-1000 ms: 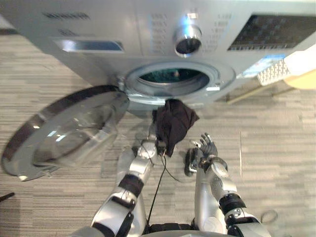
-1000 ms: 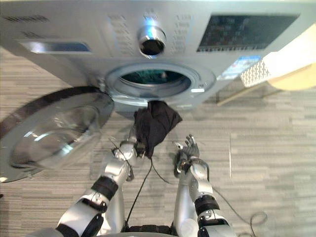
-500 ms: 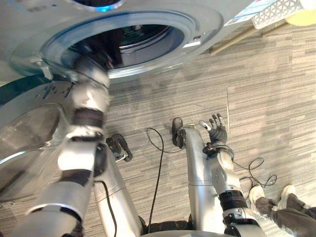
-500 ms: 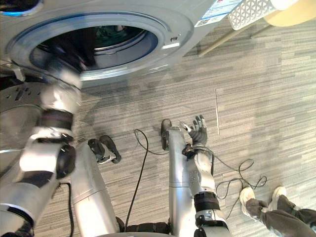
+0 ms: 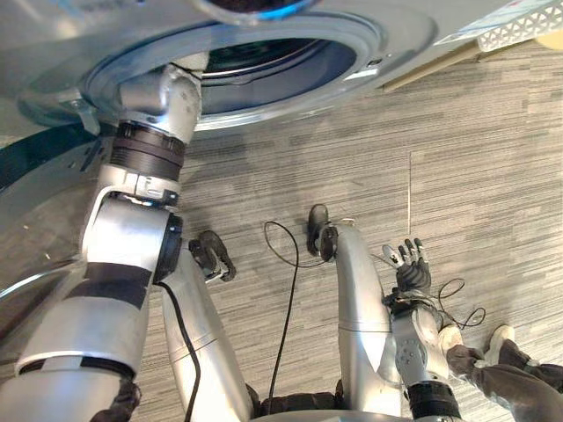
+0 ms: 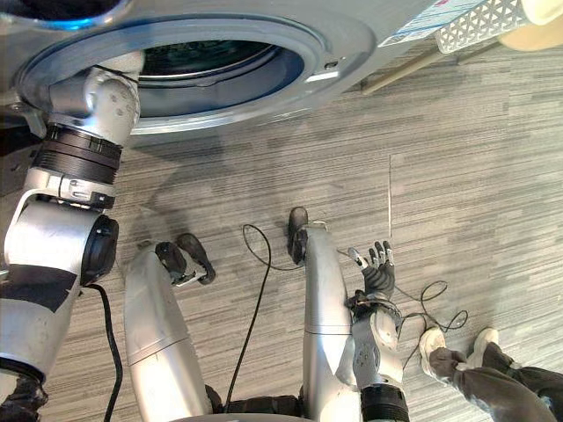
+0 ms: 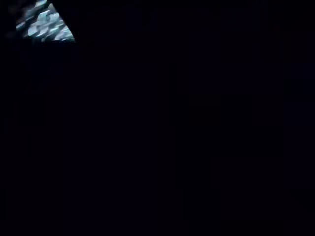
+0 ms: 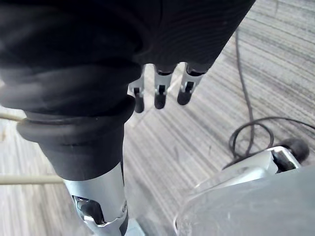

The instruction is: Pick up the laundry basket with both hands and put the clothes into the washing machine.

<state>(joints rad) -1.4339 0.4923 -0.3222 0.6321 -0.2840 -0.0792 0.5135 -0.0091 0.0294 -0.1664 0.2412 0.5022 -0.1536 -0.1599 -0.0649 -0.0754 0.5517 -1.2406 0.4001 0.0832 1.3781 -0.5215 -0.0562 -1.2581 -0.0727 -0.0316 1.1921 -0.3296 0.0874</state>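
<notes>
Since a moment ago my left arm [image 5: 145, 167] went deeper into the washing machine drum [image 5: 264, 57], left hand hidden there so I couldn't tell its grip, clothes likely inside too; my right hand [image 5: 411, 272] hung low, fingers spread, empty.

The sticker [image 6: 420, 22] on the washing machine [image 6: 352, 42] is too small to read.

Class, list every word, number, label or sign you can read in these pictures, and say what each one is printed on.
No text can be read.
Blue-and-white label on the front of the silver washing machine, beside its round door opening: the print is too blurred to read.
</notes>
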